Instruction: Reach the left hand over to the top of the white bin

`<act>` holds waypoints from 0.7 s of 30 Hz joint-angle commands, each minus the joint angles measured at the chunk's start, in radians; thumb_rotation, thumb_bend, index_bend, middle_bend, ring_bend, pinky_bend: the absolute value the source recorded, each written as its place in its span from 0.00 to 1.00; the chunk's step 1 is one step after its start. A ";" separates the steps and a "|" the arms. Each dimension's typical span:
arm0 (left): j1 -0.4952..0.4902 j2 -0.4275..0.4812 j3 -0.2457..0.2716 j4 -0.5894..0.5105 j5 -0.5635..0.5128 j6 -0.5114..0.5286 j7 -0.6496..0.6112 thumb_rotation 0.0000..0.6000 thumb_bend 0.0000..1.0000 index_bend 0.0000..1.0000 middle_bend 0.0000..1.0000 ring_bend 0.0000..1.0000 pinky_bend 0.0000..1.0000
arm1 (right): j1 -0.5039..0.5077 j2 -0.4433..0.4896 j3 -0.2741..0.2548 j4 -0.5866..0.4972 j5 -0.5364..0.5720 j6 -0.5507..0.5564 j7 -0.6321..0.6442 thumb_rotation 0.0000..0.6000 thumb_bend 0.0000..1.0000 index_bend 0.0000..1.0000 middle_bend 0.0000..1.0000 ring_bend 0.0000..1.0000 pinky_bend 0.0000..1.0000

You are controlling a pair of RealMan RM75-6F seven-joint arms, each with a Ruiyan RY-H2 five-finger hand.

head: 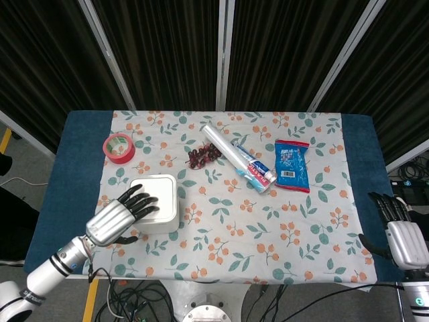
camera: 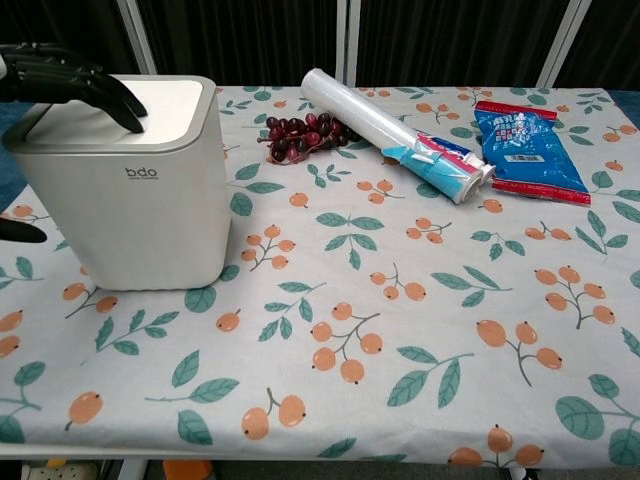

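Observation:
The white bin (head: 161, 198) (camera: 150, 190) stands on the left part of the floral cloth, lid closed. My left hand (head: 123, 216) (camera: 62, 80) reaches over its near-left edge, with the dark fingers (head: 144, 204) spread and resting on the lid; the thumb (camera: 20, 231) sits beside the bin's left wall. The bin looks slightly tilted in the chest view. My right hand (head: 399, 230) hangs off the table's right edge, fingers apart, holding nothing.
A red tape roll (head: 118, 147) lies behind the bin. Dark grapes (head: 203, 155) (camera: 300, 134), a plastic-wrapped tube roll (head: 238, 157) (camera: 393, 134) and a blue snack packet (head: 291, 165) (camera: 528, 150) lie across the back middle and right.

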 commanded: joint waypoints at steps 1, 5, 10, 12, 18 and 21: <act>0.023 -0.002 -0.016 0.002 0.004 0.094 -0.017 1.00 0.02 0.29 0.25 0.14 0.03 | -0.001 0.000 0.001 0.001 -0.001 0.004 0.001 1.00 0.20 0.02 0.06 0.00 0.00; 0.070 -0.004 -0.041 0.015 0.007 0.241 -0.074 1.00 0.02 0.29 0.25 0.14 0.03 | -0.002 0.000 0.001 0.002 0.000 0.005 0.002 1.00 0.20 0.02 0.07 0.00 0.00; 0.128 0.016 -0.060 0.032 -0.019 0.370 -0.118 1.00 0.02 0.26 0.23 0.14 0.03 | -0.001 0.000 0.001 0.005 -0.001 0.004 0.006 1.00 0.19 0.02 0.07 0.00 0.00; 0.150 0.022 -0.065 0.039 -0.034 0.407 -0.126 1.00 0.02 0.25 0.22 0.14 0.03 | -0.001 0.000 0.001 0.007 -0.002 0.004 0.006 1.00 0.20 0.02 0.07 0.00 0.00; 0.220 0.045 -0.070 0.062 -0.110 0.478 -0.154 1.00 0.02 0.24 0.20 0.14 0.03 | 0.001 0.001 0.000 0.005 -0.003 0.001 0.003 1.00 0.20 0.02 0.07 0.00 0.00; 0.250 0.048 -0.060 0.084 -0.175 0.458 -0.130 1.00 0.03 0.24 0.20 0.14 0.03 | 0.002 0.003 0.002 0.003 -0.001 0.002 0.000 1.00 0.20 0.02 0.07 0.00 0.00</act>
